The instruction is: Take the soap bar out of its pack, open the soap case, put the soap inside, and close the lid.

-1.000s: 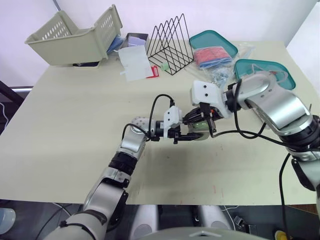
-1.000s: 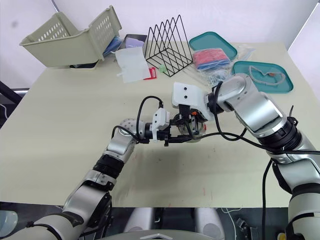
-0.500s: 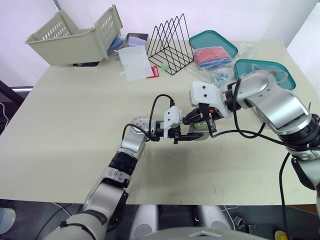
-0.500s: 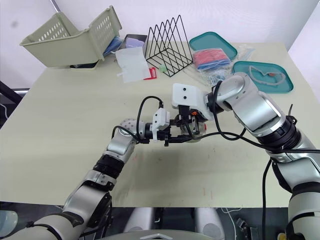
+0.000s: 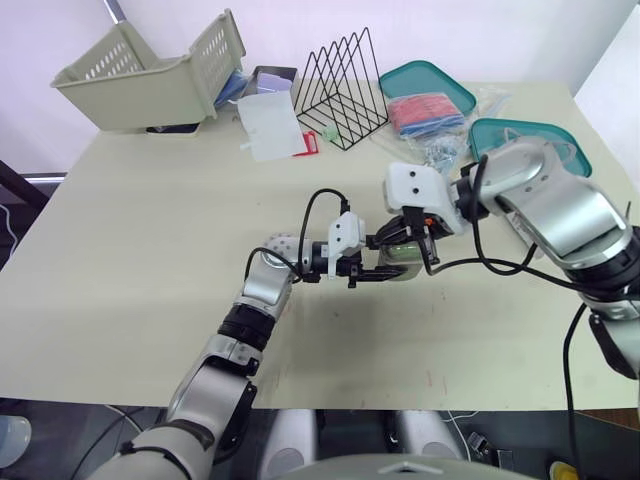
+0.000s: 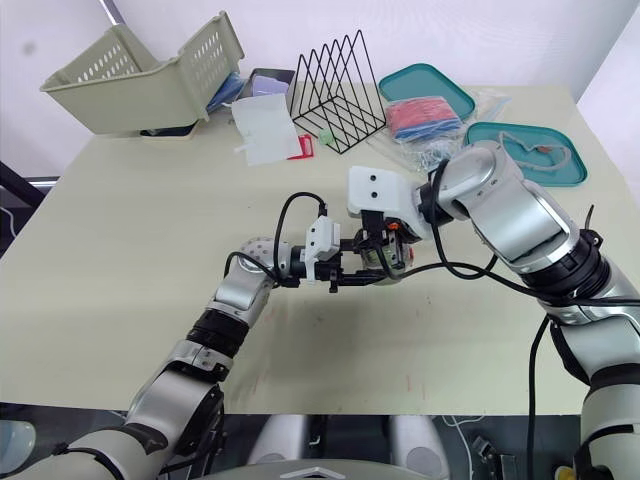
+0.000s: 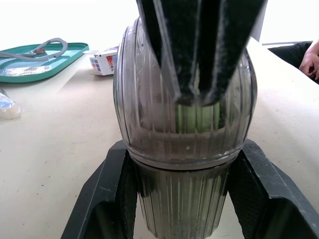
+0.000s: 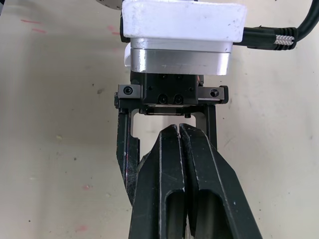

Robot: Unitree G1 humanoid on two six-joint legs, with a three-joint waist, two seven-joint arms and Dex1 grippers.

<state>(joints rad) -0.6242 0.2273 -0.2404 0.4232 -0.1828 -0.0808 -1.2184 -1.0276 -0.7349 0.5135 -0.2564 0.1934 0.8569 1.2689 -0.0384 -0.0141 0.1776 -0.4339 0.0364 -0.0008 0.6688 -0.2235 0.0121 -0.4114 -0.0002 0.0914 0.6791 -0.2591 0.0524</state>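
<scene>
Left wrist view: soap case (image 7: 184, 144) ribbed, translucent, green inside.

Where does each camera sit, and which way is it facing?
Left eye view: on the head, facing forward and down over the table; both arms show, left claw and right claw meeting mid-table.
Right eye view: the head's other eye, same scene and arms.
Left wrist view: along the left claw's fingers flanking the soap case; the right claw's shut fingers against its lid.
Right wrist view: along the right claw's shut fingers, toward the left claw.
Shared: both wrist views show both claws.
</scene>
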